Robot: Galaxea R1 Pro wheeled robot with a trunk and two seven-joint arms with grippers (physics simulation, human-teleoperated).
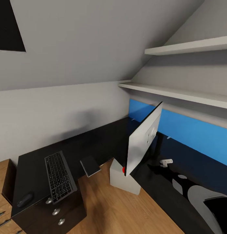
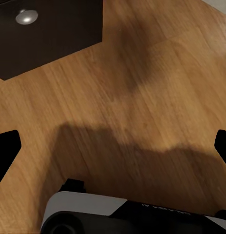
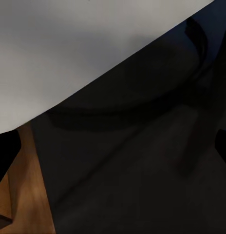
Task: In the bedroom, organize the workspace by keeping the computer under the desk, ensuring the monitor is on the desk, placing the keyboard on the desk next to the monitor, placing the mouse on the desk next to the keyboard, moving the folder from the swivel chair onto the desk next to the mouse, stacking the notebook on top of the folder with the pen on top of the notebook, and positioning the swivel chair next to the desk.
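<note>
Head view: silver-framed black-key keyboard (image 1: 60,177) overhangs near edge of black L-shaped desk (image 1: 32,172); left wrist view adds bare wood floor (image 2: 142,97); both grippers' state cannot tell

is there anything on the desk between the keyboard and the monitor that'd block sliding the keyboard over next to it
Yes: the notebook lies on the desk edge between the keyboard and the monitor. Beyond it the black top looks bare up to the monitor.

The desk (image 1: 35,172) top looks matt black, its drawer knobs (image 1: 56,212) shiny metal; the floor (image 1: 106,208) is smooth wood with grain.
</note>
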